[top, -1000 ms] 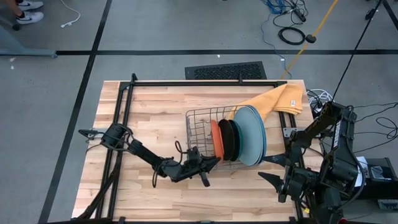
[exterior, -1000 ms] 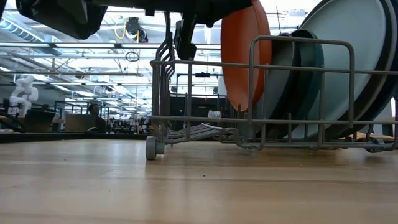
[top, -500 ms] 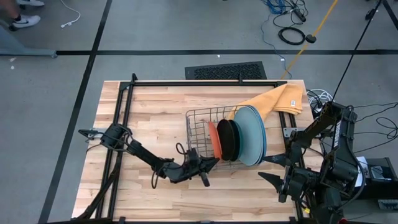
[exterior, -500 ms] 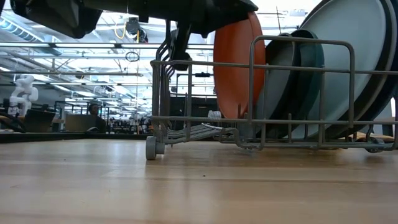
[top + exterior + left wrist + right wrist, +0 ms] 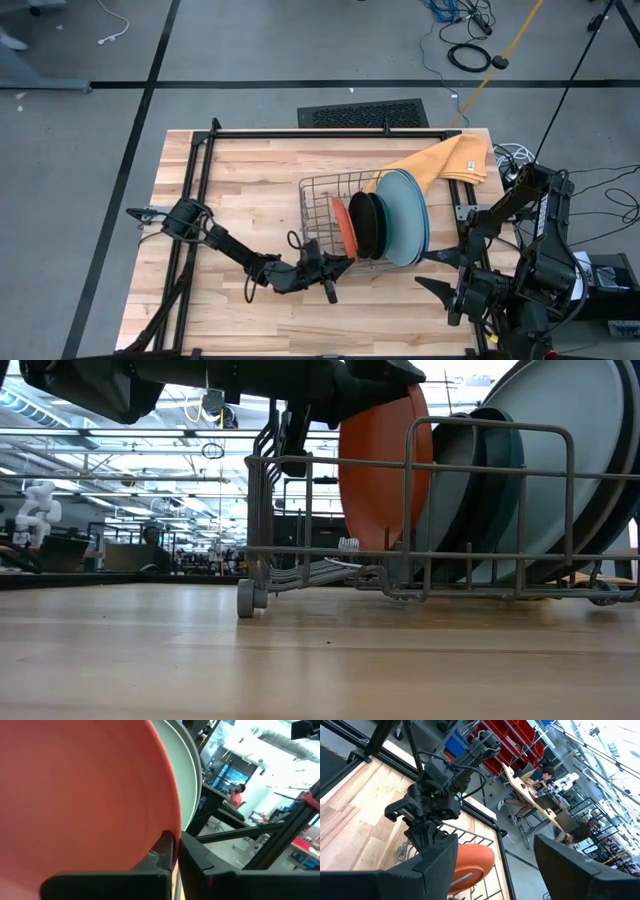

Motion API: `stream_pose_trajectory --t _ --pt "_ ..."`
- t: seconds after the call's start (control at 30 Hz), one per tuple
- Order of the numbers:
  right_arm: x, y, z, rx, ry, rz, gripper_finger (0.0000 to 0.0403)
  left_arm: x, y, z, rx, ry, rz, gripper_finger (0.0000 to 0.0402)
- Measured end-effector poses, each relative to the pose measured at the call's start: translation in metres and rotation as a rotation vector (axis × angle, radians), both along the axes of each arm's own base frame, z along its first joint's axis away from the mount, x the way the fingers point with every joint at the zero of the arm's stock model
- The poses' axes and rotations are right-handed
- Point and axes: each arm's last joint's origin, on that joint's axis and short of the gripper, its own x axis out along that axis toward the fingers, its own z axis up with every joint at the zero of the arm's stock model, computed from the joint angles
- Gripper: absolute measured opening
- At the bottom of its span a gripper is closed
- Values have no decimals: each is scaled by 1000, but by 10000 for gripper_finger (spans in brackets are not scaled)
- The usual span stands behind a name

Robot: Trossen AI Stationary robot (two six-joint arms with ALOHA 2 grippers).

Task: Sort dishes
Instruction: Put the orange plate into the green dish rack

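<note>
Wood-plank table (image 5: 230, 180) in a big workshop w/ grey floor, cables off to one side. On it sits a wire dish rack (image 5: 325, 205), a yellow-orange cloth (image 5: 445, 160) just behind it. In the rack the plates stand on edge, packed close: orange-red plate (image 5: 340, 228) at the open end, then a black plate (image 5: 366, 224), and the large pale blue plate (image 5: 402, 216) behind (other dishes are stacked between and we can't separate them all from above).

Left gripper (image 5: 335, 268) is at the rack's near side, fingers (image 5: 167, 851) pinched tight on the upper rim of the orange-red plate; the left wrist view shows that rim wedged in the narrow slot between them. Right gripper (image 5: 440, 272) waits near the table's right edge, fingers partly open, nothing in them.

Our read on handling: the plate looks rigid, smooth and glazed, so prob. slippery and breakable if it knocks the wires. An edge pinch is the only hold avail. while it stands upright, and it gives little purchase, so we'd expect the plate to want to swing about the pinch point. Weight looks modest, it being one of the smaller dishes.
</note>
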Motion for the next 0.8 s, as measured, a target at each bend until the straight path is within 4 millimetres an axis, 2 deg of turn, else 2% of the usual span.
stream_pose_trajectory --t 0.5,0.8 --pt "0 0 0 -1 0 0 254 1 -2 1 83 4 -103 1" --pt "0 0 0 0 0 0 254 3 2 -1 50 18 -87 1"
